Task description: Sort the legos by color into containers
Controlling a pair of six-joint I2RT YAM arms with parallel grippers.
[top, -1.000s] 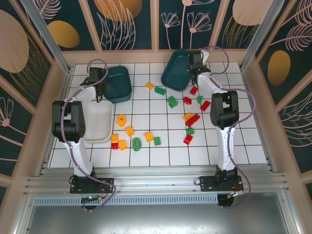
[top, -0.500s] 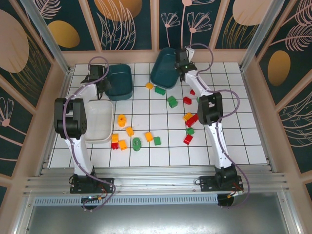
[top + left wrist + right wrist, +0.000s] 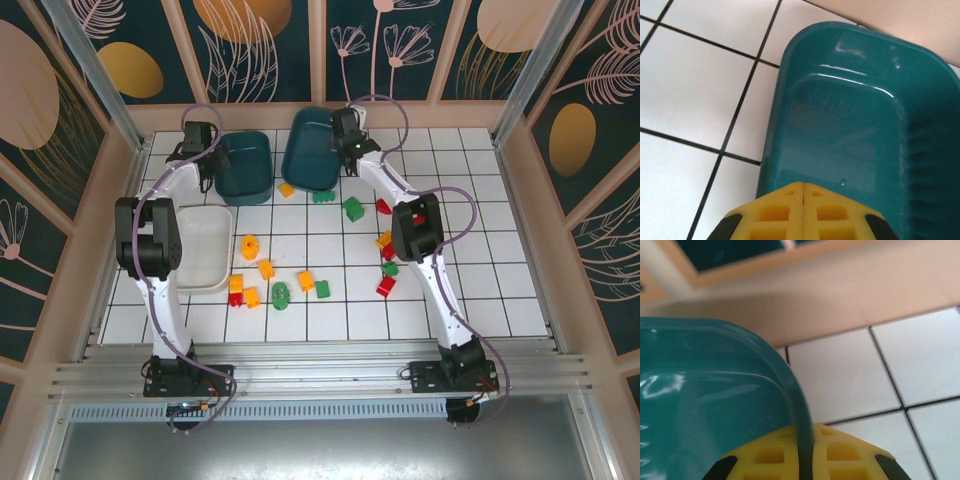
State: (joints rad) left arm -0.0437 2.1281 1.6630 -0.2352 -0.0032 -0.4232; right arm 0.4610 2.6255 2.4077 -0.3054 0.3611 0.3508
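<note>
At the far edge of the white tiled worktop [image 3: 480, 280] sit the left dark teal rounded plastic tray [image 3: 245, 170] [image 3: 850, 125] and, just beside it, the right dark teal rounded plastic tray [image 3: 312, 160] [image 3: 700, 390]. The white rounded plastic tray [image 3: 208, 250] lies nearer, before the left one. Small plastic toy bricks [image 3: 265, 268] lie scattered right of it, before both.

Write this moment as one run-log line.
left gripper: shut at left teal tray | right gripper: shut on right teal tray rim | legos: on table
</note>
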